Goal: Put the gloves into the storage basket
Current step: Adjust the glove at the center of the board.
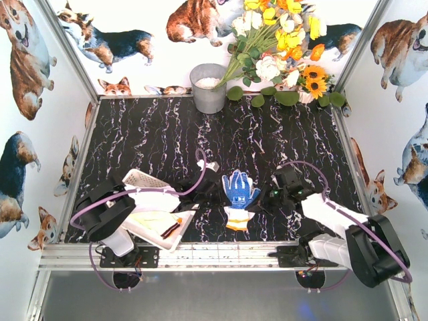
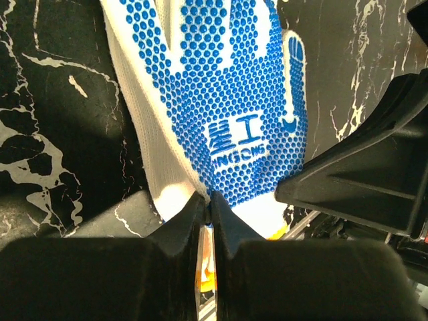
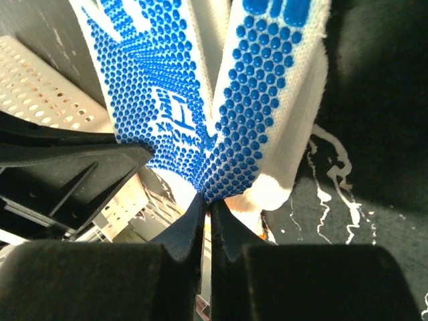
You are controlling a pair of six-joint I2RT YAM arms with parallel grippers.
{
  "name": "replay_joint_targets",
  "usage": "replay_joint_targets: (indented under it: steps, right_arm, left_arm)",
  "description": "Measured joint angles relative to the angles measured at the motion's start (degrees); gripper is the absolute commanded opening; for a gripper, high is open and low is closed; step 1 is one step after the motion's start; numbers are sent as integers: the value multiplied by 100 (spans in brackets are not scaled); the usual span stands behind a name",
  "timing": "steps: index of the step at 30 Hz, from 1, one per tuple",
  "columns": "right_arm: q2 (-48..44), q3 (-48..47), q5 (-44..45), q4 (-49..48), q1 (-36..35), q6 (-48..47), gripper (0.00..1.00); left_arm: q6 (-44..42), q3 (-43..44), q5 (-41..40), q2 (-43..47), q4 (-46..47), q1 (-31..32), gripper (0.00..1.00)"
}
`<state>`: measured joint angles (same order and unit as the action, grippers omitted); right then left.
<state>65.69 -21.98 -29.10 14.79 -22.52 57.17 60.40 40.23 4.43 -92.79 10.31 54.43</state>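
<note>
Currently the blue-dotted glove (image 1: 239, 190), long axis near-to-far, sits pinched between the clenched left gripper (image 2: 208, 207) and right gripper (image 3: 206, 200), with the storage basket (image 1: 144, 178) leftward.

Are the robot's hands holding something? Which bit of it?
Yes. Both pinch the blue-dotted glove: the left hand grips a fold of its dotted side, near the cuff; the right hand grips a fold of its dotted side.
</note>
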Motion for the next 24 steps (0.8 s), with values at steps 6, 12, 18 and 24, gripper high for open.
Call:
replay_joint_targets:
  steps: [6,12,18,24]
  right_arm:
    - [-393,2,-20,175,-42,2,0]
    - [-538,52,-50,308,-81,2,0]
    - [-540,223,-79,361,-111,17,0]
    - [-527,227,-72,365,-129,15,0]
  left_arm:
    - [0,-55,-20,181,-109,0,0]
    - [2,-142,7,308,-199,2,0]
    - [2,-188,181,302,-192,26,0]
    - [4,-192,251,234,-184,46,0]
